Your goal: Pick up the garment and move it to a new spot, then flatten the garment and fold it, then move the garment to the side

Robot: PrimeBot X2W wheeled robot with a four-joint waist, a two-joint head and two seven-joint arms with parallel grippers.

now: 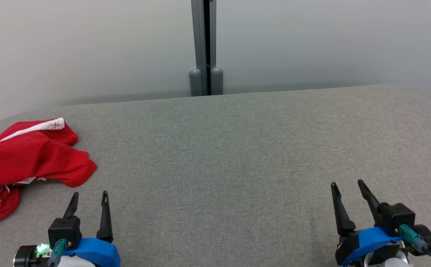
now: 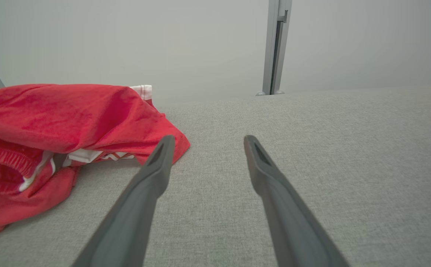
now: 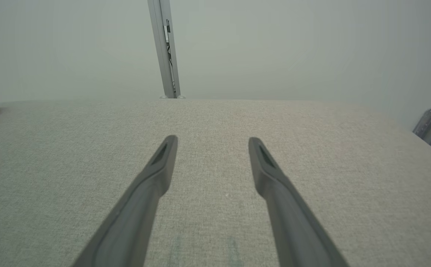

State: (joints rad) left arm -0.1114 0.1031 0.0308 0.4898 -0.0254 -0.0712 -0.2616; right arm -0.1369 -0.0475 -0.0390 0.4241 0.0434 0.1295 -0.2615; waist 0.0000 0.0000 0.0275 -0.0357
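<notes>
One grey fabric-covered table [image 1: 219,148] spans the head view, backed by a pale wall [image 1: 89,48] with one grey upright post [image 1: 204,48]. One crumpled red cloth garment with white trim [image 1: 30,159] lies at the table's far left; the left wrist view adds its gathered waistband [image 2: 0,157]. Of the two grippers, the left gripper [image 1: 90,193] hangs just beside the garment, jaws spread and empty. The right gripper [image 1: 347,183], likewise spread, is well apart from it.
</notes>
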